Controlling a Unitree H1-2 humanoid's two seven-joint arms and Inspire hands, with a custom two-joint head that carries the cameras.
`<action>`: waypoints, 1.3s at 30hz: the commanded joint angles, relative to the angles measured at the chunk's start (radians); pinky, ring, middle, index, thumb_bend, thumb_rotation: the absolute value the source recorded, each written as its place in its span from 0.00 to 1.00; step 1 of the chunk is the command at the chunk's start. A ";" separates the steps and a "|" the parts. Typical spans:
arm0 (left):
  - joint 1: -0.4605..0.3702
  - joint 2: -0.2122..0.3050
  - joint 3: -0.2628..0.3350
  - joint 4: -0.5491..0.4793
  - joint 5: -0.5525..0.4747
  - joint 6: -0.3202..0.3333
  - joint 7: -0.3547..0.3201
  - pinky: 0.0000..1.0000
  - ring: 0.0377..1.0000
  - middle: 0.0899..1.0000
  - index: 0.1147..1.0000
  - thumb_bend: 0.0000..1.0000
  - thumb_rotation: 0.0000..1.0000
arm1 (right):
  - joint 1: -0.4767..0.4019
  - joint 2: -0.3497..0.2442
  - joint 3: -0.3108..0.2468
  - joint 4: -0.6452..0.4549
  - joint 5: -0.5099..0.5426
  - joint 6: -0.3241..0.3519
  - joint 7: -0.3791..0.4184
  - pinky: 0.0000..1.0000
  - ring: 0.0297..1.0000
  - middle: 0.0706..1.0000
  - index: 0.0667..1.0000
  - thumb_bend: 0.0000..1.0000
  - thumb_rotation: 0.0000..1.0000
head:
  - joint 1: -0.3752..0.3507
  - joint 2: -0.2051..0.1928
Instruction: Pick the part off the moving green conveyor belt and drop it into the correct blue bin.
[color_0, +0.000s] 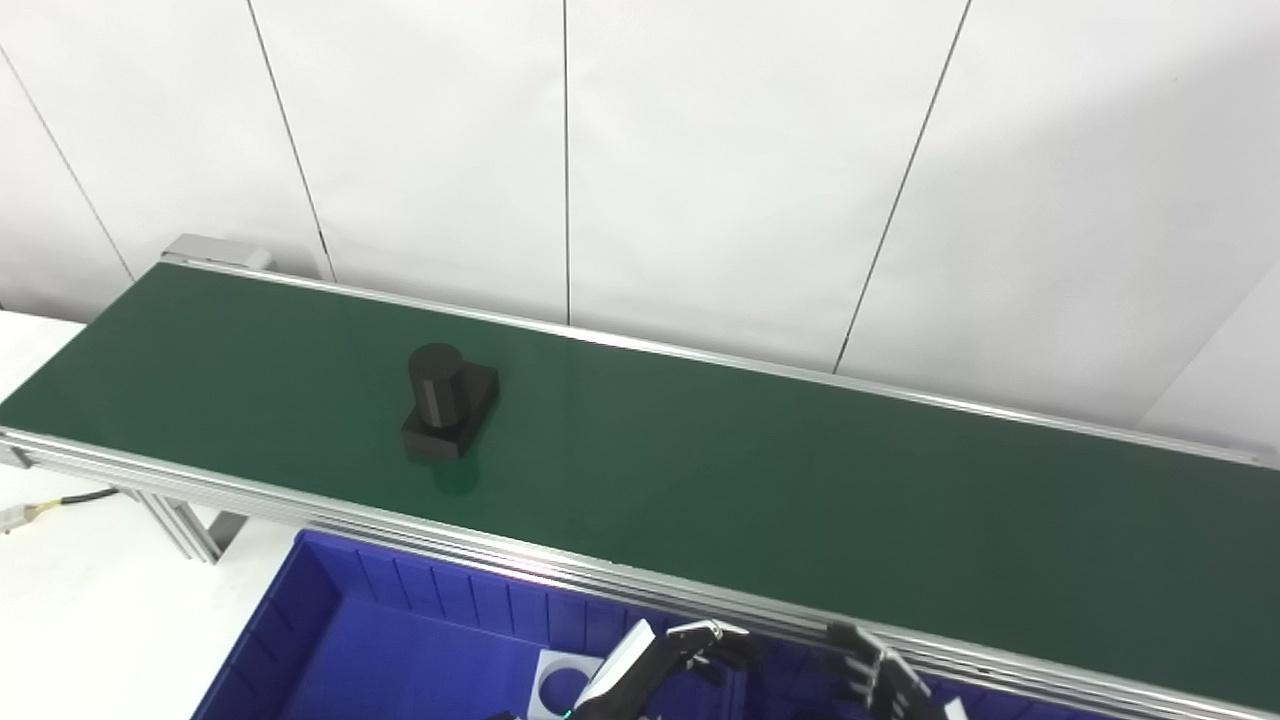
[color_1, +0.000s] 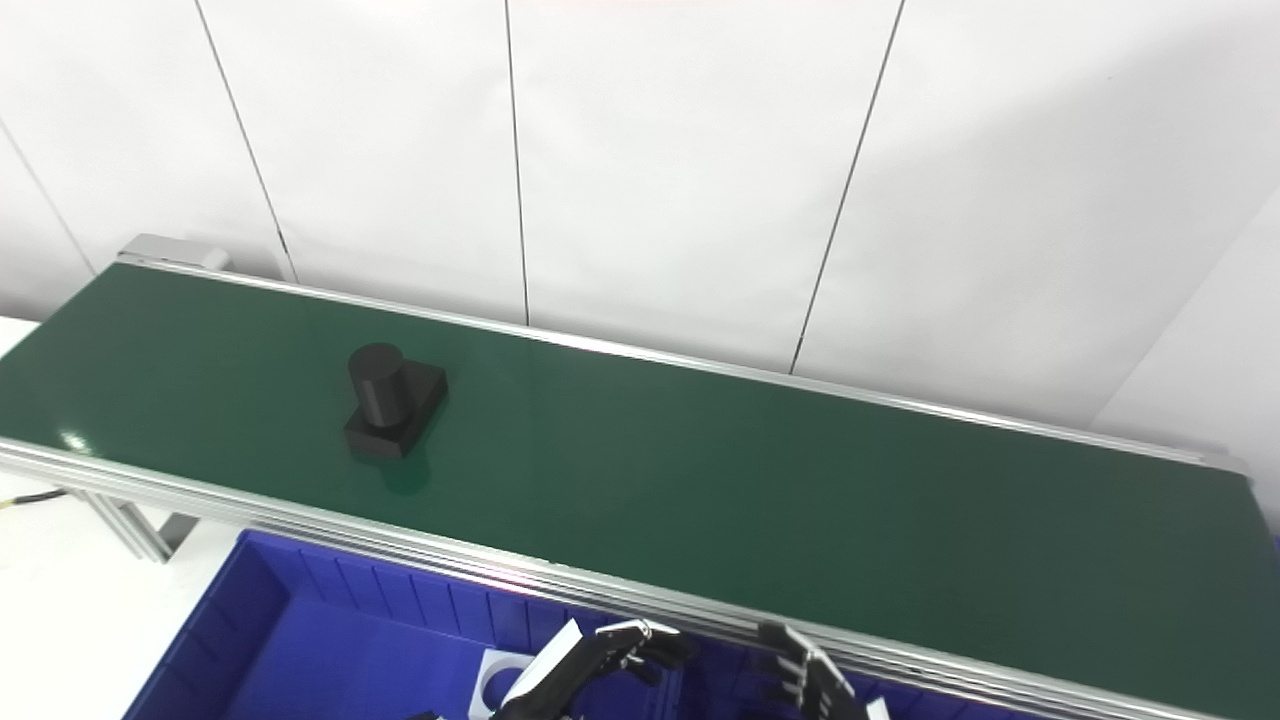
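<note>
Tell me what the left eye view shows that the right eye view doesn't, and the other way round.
Only the left eye view shows the connector end of the cable on the white table at far left; the right eye view shows just a short piece of cable. Only the right eye view shows the right end of the green conveyor belt; in the left eye view the belt runs out of frame. Both share the black part standing on the belt, the blue bin below it, and the left hand and right hand low over the bin, holding nothing.

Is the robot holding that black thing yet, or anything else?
No, nothing is held. The black part sits alone on the green belt. The left robot hand and right robot hand wait empty below.
</note>
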 joint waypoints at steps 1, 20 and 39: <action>-0.031 -0.003 -0.008 -0.018 -0.012 -0.039 0.028 0.65 0.72 0.73 0.68 0.84 0.12 | -0.006 0.017 -0.032 -0.053 0.031 -0.032 0.065 0.67 0.75 0.85 0.80 0.87 0.35 | 0.001 0.001; -0.057 -0.005 -0.060 0.012 -0.001 -0.039 0.096 0.64 0.71 0.72 0.68 0.85 0.12 | -0.123 0.124 -0.185 -0.179 0.068 -0.032 0.221 0.67 0.76 0.84 0.80 0.85 0.30 | 0.009 -0.020; -0.075 -0.024 -0.092 0.042 0.009 -0.039 0.130 0.66 0.72 0.73 0.68 0.87 0.12 | -0.317 0.124 -0.174 0.009 -0.005 -0.032 0.158 0.69 0.77 0.84 0.82 0.88 0.30 | 0.127 -0.026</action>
